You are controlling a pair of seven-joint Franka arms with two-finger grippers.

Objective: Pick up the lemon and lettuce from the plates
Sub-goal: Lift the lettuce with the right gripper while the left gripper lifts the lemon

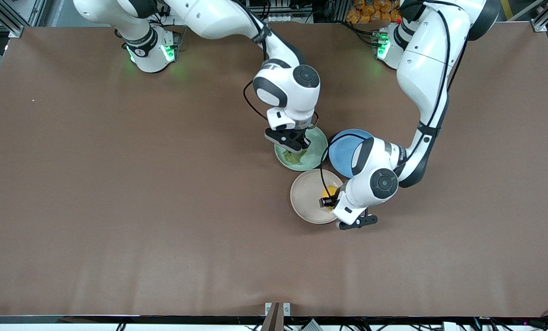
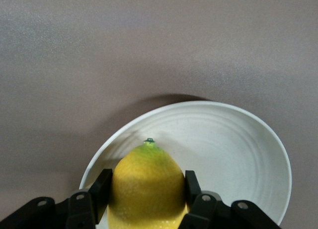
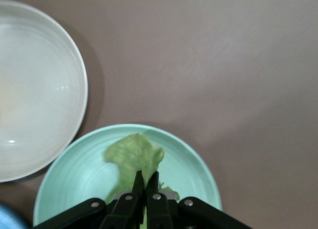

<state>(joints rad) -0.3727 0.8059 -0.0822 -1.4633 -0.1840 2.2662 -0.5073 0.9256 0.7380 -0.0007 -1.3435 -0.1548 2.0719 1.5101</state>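
The lemon [image 2: 146,189] is gripped between my left gripper's [image 2: 147,194] two fingers [image 2: 102,189], nub pointing away, over the cream plate [image 2: 238,154]. In the front view the lemon [image 1: 331,190] peeks out by the left gripper [image 1: 330,202] at the edge of the cream plate [image 1: 306,195]. My right gripper [image 3: 145,182] is shut on the light green lettuce leaf [image 3: 134,157] over the mint plate [image 3: 194,174]. In the front view the right gripper [image 1: 301,148] covers part of the mint plate [image 1: 318,141], with the lettuce [image 1: 296,157] under it. I cannot tell whether either item still touches its plate.
A blue plate [image 1: 345,151] sits beside the mint plate toward the left arm's end, partly under the left arm's wrist. The three plates nearly touch each other. The cream plate also shows in the right wrist view [image 3: 35,90]. Bare brown table [image 1: 117,207] surrounds them.
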